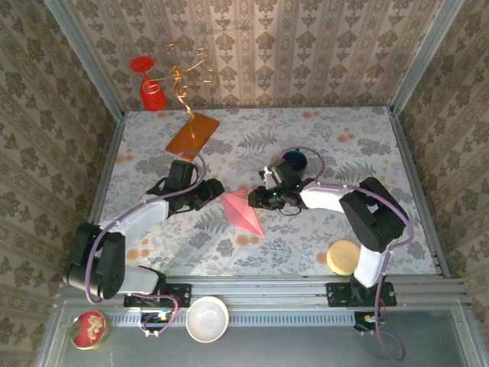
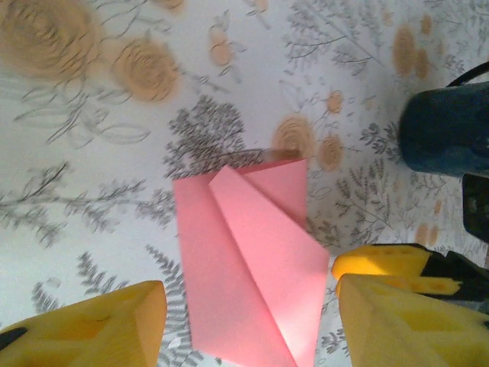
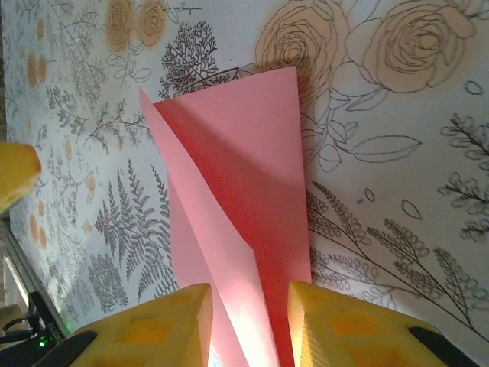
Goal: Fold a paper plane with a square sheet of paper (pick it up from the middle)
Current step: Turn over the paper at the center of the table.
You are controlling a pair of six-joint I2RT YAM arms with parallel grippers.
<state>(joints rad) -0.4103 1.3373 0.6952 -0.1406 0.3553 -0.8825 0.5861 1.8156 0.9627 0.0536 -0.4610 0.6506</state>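
Pink folded paper [image 1: 243,212], left pincer [image 2: 246,294] wide astride it, right pincer [image 3: 248,294] narrowly parted, dark cup [image 1: 296,160] near

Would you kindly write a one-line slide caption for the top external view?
The left gripper and right gripper flank a partly folded pink paper on the floral table.

Left tool [image 2: 248,294] straddles the folded sheet of paper [image 2: 229,245], fingers [image 2: 114,325] parted.
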